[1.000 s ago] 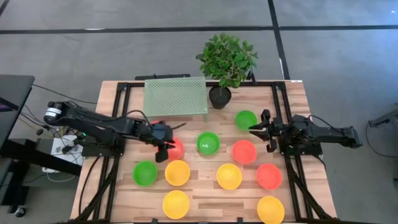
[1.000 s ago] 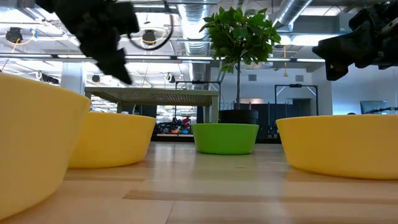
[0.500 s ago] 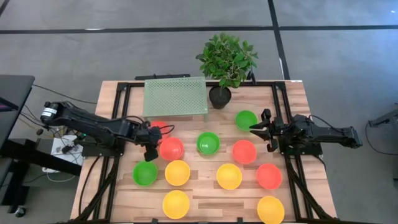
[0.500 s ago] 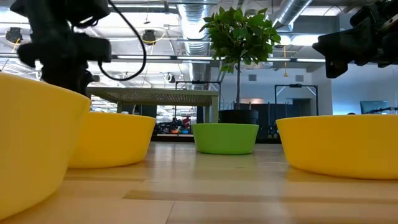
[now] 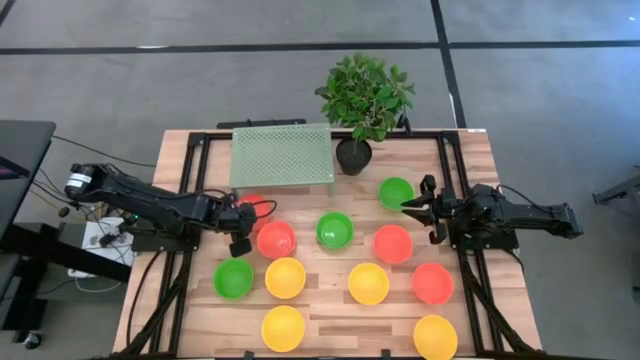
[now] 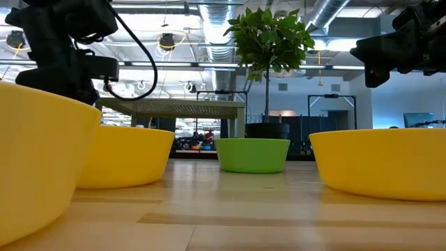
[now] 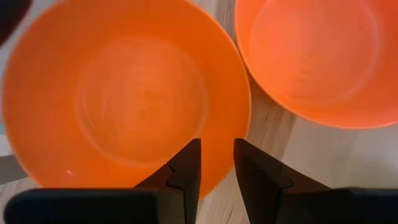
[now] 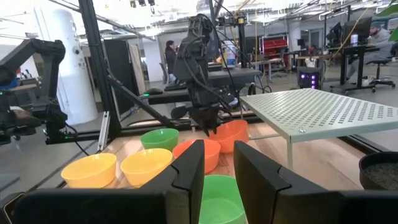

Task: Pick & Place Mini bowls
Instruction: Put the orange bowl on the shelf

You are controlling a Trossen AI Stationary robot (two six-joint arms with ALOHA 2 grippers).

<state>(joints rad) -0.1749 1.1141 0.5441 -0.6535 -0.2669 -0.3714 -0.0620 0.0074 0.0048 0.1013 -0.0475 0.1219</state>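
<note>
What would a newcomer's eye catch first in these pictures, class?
The bright mini bowls, green, red-orange and yellow, scattered over the wooden table. Next, the leafy potted plant at the far edge beside a perforated green shelf. The left gripper hovers by two red-orange bowls; the right gripper waits at the right.

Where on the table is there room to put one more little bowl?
Bare wood lies between the front yellow plastic bowls and, and under the green perforated metal shelf beside the black plant pot. The middle rows are crowded with bowls.
</note>
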